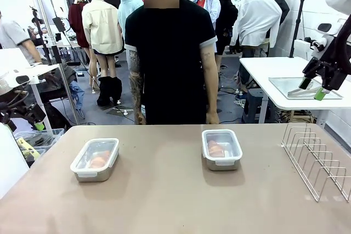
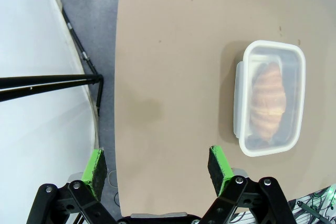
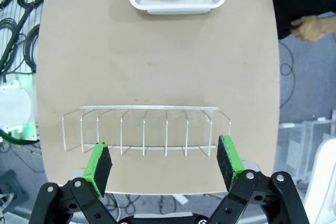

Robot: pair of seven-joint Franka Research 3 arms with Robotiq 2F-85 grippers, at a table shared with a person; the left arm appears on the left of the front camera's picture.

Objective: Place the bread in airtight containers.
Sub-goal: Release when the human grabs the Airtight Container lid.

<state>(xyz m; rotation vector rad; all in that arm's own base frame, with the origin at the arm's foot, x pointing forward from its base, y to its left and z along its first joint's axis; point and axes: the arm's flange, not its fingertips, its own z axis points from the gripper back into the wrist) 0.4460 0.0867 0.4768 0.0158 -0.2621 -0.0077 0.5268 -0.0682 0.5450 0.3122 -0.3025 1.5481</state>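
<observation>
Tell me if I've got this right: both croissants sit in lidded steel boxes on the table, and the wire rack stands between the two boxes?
Not quite. The wire rack stands at the table's right end, beyond the right box, as the front view shows. Both croissants do sit in lidded boxes.

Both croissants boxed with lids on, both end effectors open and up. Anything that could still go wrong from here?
1. Lid seal: the lid on the left container and on the right container lie flat, but the pictures do not show whether the snaps are latched, so airtightness is unconfirmed.
2. The wire rack sits directly below the open right end effector; a straight descent could snag it.
3. The person stands at the far edge, near any reach toward the right container.
</observation>
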